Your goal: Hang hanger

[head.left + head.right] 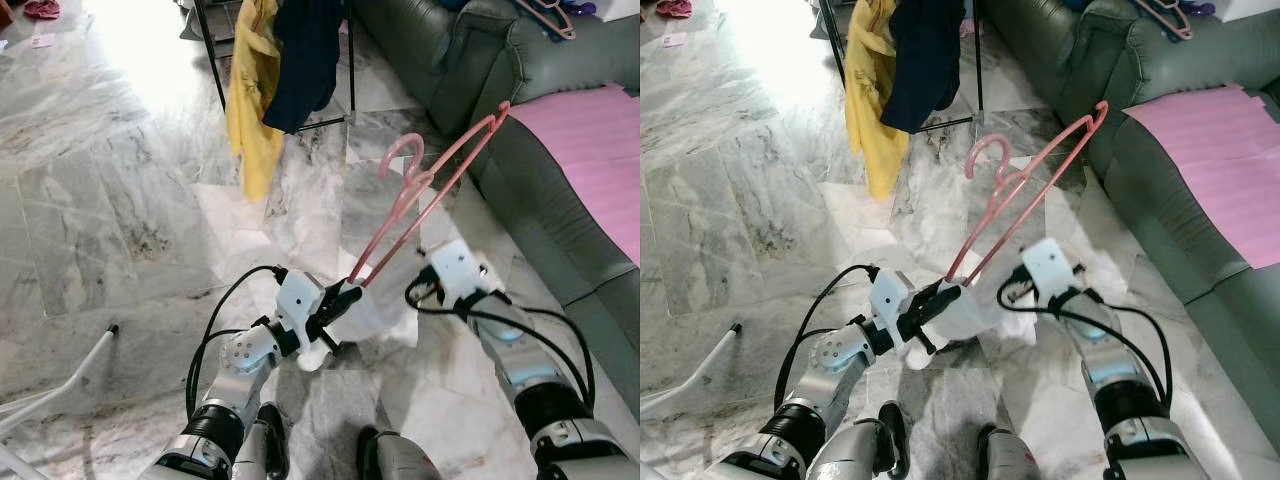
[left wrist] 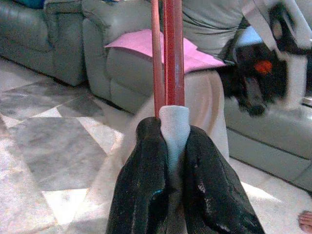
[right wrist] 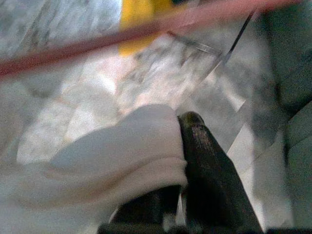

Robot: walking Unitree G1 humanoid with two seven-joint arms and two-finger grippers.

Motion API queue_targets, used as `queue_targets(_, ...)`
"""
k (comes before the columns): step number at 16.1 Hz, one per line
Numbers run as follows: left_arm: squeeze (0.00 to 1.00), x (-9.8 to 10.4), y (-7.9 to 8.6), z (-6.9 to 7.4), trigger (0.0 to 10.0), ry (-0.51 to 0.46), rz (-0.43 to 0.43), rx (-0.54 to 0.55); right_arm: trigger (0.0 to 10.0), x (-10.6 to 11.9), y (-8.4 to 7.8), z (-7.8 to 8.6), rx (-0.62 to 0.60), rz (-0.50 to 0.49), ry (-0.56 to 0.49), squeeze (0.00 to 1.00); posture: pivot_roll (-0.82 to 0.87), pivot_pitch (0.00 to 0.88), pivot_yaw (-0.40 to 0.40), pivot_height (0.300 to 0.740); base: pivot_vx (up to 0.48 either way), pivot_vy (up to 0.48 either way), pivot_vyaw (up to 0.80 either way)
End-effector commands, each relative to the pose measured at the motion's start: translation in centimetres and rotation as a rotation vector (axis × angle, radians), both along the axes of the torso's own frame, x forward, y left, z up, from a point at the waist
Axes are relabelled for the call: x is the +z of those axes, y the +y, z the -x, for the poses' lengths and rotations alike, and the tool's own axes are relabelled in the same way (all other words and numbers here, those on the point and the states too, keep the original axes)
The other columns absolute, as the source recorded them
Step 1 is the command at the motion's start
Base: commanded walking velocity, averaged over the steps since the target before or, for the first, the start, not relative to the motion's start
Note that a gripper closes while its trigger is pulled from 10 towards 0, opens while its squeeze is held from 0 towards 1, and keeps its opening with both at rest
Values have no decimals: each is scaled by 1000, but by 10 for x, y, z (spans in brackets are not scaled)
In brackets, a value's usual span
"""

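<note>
**Pink hanger clamped at one end, white cloth between both tools**

The left tool [image 1: 345,295] is clenched on one end of the pink hanger [image 1: 430,185], with a fold of white cloth [image 1: 385,310] caught between its fingers [image 2: 146,180]. From that tool the hanger's long axis rises up and away toward the green sofa [image 1: 540,190], its hook [image 1: 398,155] curling over midway. The right tool [image 3: 183,161] grips the same cloth just beside the left one. Farther ahead, yellow and navy garments [image 1: 270,70] hang on a black rack above the marble floor [image 1: 110,200].
</note>
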State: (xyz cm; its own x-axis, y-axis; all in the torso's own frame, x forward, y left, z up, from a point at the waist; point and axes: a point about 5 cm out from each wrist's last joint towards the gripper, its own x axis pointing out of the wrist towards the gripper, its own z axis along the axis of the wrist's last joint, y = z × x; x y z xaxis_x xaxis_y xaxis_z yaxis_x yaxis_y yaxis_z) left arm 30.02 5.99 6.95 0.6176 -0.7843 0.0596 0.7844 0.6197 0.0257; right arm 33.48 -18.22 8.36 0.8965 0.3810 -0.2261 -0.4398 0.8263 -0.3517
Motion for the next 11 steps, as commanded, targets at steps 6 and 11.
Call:
queue_targets(6,0,3,7,-9,10000,-31,-76,20,10000,-29,-8,26,205,122,214,1000,-163,164,-15,740,0,0,0)
queue_targets(11,0,-1,18,-10,10000,-80,-234,-37,10000,-5,-15,39,420,210,190,1000,-158,179,-3,740,0,0,0)
